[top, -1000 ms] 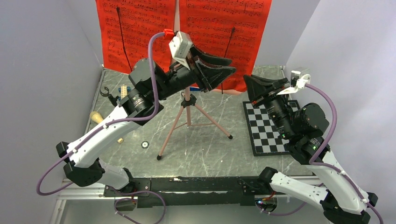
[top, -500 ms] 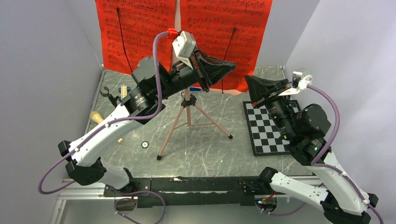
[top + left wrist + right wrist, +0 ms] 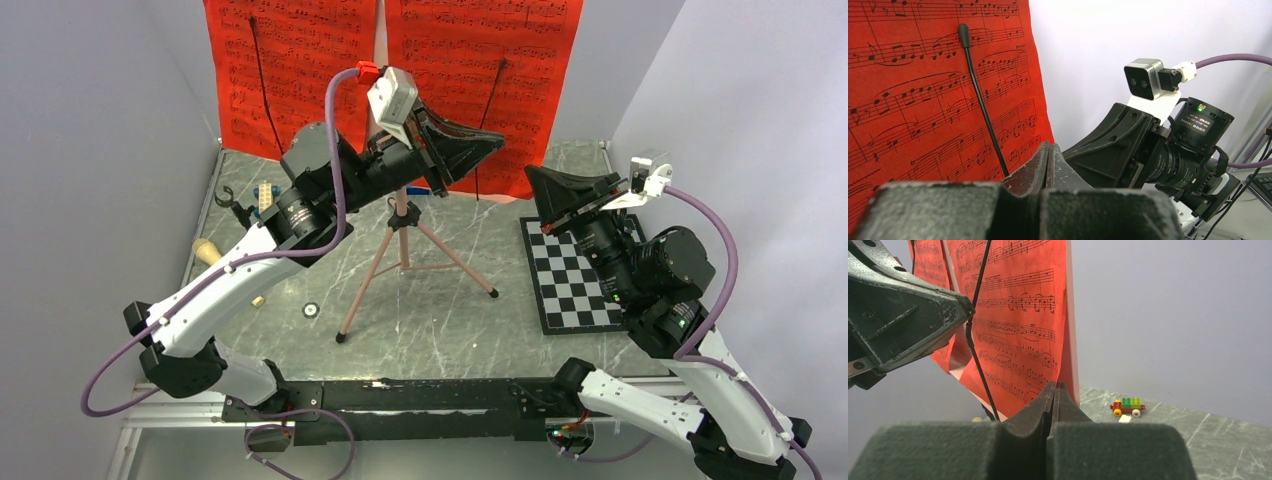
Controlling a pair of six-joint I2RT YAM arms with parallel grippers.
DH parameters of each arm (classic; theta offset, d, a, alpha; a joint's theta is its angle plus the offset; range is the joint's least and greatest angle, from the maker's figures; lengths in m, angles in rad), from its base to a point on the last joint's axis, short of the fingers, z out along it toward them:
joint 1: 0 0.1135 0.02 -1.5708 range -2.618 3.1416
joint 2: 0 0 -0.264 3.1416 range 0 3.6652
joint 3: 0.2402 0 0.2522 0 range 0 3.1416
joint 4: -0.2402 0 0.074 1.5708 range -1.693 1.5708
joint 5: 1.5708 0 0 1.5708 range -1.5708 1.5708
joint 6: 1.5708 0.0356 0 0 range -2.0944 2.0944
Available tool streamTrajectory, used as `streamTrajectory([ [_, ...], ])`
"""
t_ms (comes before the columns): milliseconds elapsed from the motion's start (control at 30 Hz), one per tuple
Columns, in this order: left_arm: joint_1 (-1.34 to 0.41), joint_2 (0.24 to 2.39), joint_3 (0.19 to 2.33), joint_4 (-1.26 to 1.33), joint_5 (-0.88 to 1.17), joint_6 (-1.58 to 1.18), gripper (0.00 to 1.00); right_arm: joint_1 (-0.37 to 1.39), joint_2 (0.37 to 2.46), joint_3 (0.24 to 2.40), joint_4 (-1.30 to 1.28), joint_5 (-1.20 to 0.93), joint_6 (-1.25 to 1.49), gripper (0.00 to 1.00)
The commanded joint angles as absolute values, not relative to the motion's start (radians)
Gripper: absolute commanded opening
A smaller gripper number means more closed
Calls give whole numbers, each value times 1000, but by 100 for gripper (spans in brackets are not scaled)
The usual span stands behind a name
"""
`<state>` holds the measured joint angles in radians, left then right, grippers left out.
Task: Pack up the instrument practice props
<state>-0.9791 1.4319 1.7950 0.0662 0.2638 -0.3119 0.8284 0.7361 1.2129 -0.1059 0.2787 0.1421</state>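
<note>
1. The left gripper (image 3: 493,143) is hovering before the red sheet-music pages (image 3: 470,70), unmoved since half a second ago, its fingers pressed together on nothing.
2. The right gripper (image 3: 532,173) is drifting slightly nearer by the chessboard's (image 3: 565,285) far edge, fingers closed together, empty.
3. The pink music stand (image 3: 372,275) is standing mid-table, unchanged.

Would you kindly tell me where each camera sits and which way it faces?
Top external: above and behind the arms' bases, looking down on the table; left arm and right arm show.
Left wrist: faces the sheet music and the right arm; left gripper, shut, shows.
Right wrist: faces the sheet music and a toy car; right gripper, shut, shows.
All share the sheet music.
</note>
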Motion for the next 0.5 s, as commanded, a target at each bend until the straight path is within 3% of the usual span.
streamTrajectory([
  [0,-986,1383,1779,124,252,-293,0,833,727,1248,-100,266,153,0],
  [33,-986,1376,1770,130,247,-290,0,831,726,1248,-102,265,153,0],
  [67,-986,1368,1763,132,239,-290,7,832,727,1250,-103,265,153,0],
  [167,-986,1343,1743,135,212,-284,44,832,728,1249,-102,263,156,0],
  [233,-986,1332,1736,130,196,-282,56,831,730,1250,-103,262,158,0],
  [300,-986,1326,1739,116,169,-286,60,832,730,1249,-101,262,159,0],
  [467,-986,1352,1840,-21,98,-326,59,832,735,1258,-107,259,164,0],
])
